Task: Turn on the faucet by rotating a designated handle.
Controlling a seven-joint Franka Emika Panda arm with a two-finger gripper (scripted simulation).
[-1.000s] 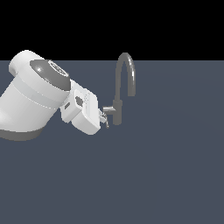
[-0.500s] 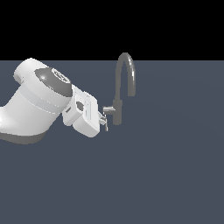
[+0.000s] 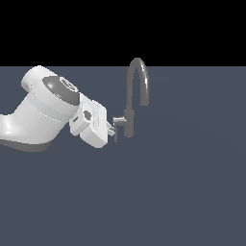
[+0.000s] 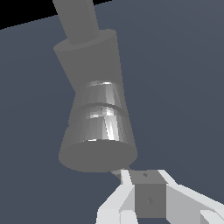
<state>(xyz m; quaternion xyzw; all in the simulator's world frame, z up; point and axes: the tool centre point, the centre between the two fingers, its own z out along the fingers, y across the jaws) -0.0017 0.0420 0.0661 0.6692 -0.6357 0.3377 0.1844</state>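
The faucet (image 3: 129, 122) is grey brushed metal, standing upright on the dark counter (image 3: 182, 192), its thin neck rising into a tall arch that curves over toward the exterior view's right. The handle (image 3: 117, 126) juts sideways from the lower body toward the exterior view's left, ending in a slim bar that hangs downward.

On the exterior view's left, the gripper (image 3: 112, 130) meets the handle (image 3: 117, 126), which juts from the faucet (image 3: 130, 103).
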